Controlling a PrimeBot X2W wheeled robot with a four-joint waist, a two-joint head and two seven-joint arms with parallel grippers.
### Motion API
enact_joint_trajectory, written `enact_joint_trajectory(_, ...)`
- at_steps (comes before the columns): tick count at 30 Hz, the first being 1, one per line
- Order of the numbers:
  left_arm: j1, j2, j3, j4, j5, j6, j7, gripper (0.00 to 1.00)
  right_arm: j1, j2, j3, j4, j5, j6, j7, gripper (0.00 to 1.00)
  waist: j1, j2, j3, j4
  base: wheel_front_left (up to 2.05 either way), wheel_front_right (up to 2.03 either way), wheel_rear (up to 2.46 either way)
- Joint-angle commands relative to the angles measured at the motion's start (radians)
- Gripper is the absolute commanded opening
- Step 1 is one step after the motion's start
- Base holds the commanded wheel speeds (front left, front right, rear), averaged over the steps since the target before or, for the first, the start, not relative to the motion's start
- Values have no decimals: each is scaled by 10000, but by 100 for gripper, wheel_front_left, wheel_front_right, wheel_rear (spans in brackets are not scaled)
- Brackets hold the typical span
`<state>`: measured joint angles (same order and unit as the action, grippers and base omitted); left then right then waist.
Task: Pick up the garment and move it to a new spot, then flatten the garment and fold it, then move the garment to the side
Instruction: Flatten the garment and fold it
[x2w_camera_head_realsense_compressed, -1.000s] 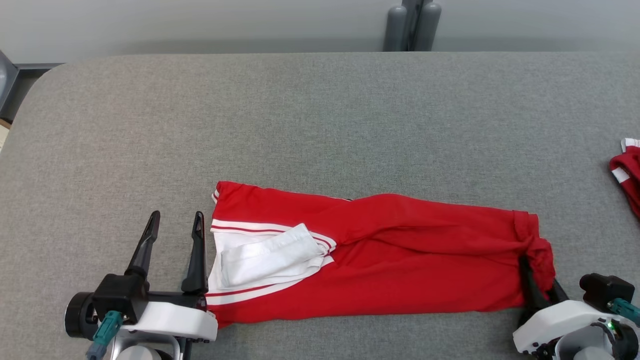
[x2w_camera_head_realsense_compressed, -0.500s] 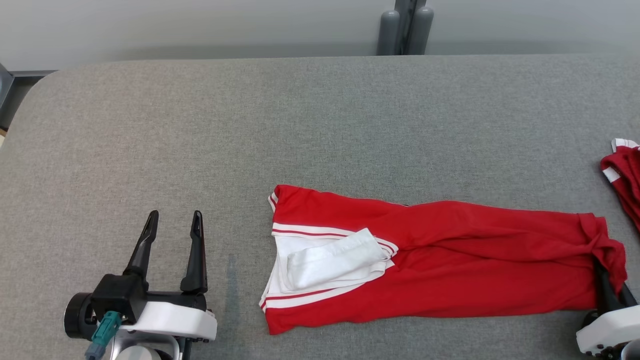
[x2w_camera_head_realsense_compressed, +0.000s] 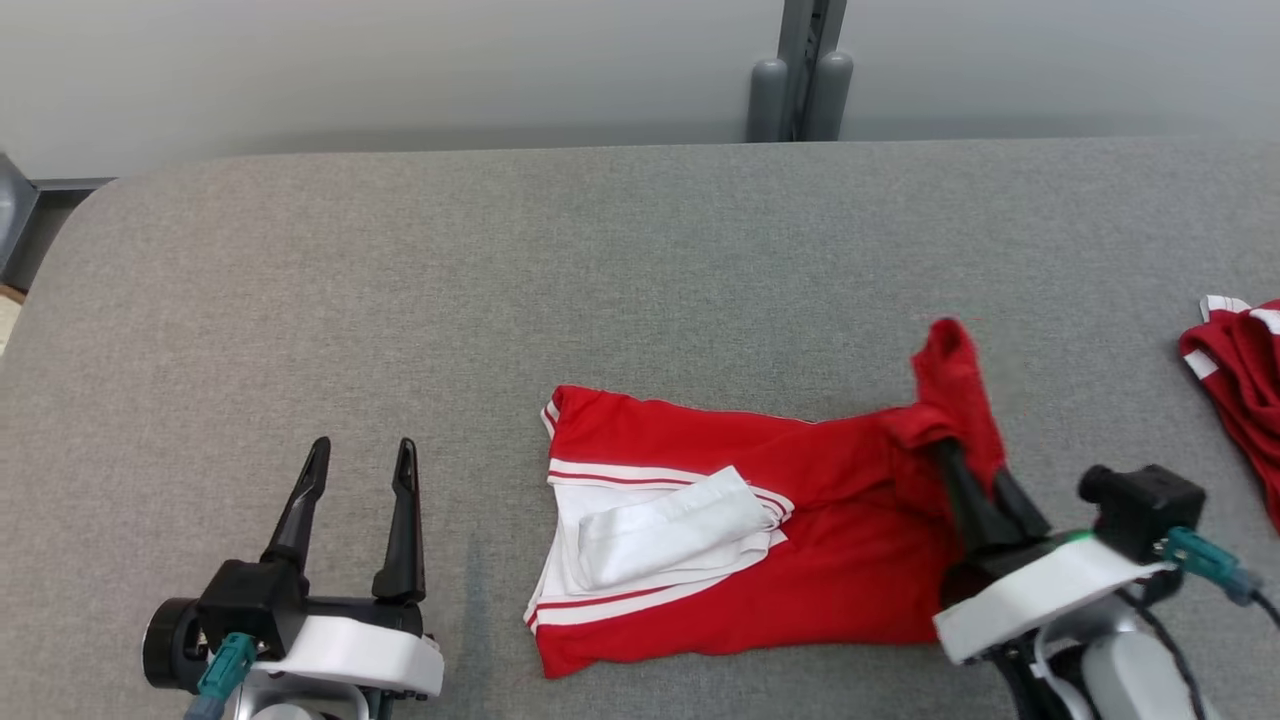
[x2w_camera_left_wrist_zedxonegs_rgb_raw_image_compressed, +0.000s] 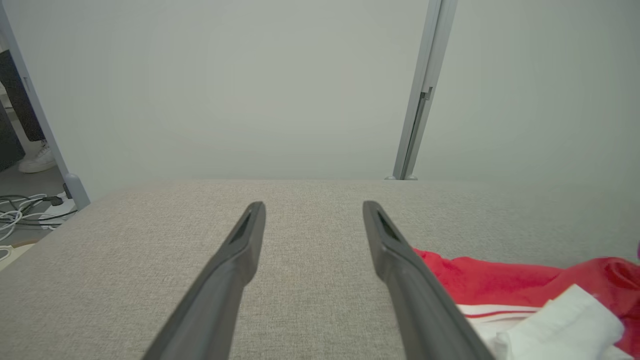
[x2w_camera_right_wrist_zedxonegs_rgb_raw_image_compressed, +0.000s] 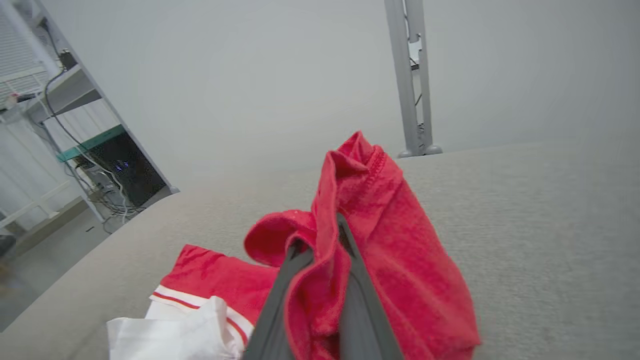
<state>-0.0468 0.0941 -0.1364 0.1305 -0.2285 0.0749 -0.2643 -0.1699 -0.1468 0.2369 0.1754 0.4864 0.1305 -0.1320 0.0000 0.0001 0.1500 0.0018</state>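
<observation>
Grey tabletop (x2w_camera_head_realsense_compressed: 600, 260), one red garment (x2w_camera_head_realsense_compressed: 740, 580) lying across the near middle. Its long axis is running 9 to 3 o'clock in the head view. The white-banded end (x2w_camera_head_realsense_compressed: 660, 535) is sitting at 9 o'clock, flat on the cloth surface.

The right jaws are pinched shut on the garment's 3 o'clock end. Red fabric is bunching between and over the dark fingers (x2w_camera_head_realsense_compressed: 968, 500), and a peak of it is standing up off the tabletop. From the right wrist view we are seeing the cloth draped over both fingers, with the flat part lying toward 8 o'clock.

The left jaws are standing wide open and holding nothing. Their fingers (x2w_camera_head_realsense_compressed: 403, 520) are pointing to 12 o'clock, near the banded end on its 9 o'clock side but apart from it.

We are judging this as the fold in hand: the raised end wants laying along the long axis, toward 9 o'clock, onto the banded end. The right arm has the cloth — the left is the nearer one to pin or square that banded end.

A second red garment (x2w_camera_head_realsense_compressed: 1235, 370) is lying at the 3 o'clock edge, well apart.
</observation>
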Motion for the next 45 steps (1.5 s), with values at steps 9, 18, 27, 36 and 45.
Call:
enact_joint_trajectory(9,-477,-126,-380,171,118,-234,5,100,-1043,794,2673,864,757,5,-218,0,0,-1,85,839,0,0,0)
enact_joint_trajectory(18,-769,-271,-615,273,151,-334,7,100,-2434,921,4748,2818,1942,5,-1105,9,0,-1,461,1494,0,0,0)
enact_joint_trajectory(27,-774,-321,-427,245,162,-255,7,100,-3345,930,5281,2751,1546,5,-1350,100,0,-1,613,1258,0,0,0)
enact_joint_trajectory(36,-748,-294,-128,207,364,-235,7,100,-2166,743,2265,966,-691,3,-1349,100,0,-1,472,719,0,0,0)
enact_joint_trajectory(45,-470,-171,262,158,432,-206,5,100,-612,349,-425,245,-1660,3,-1351,100,0,-1,135,344,0,0,0)
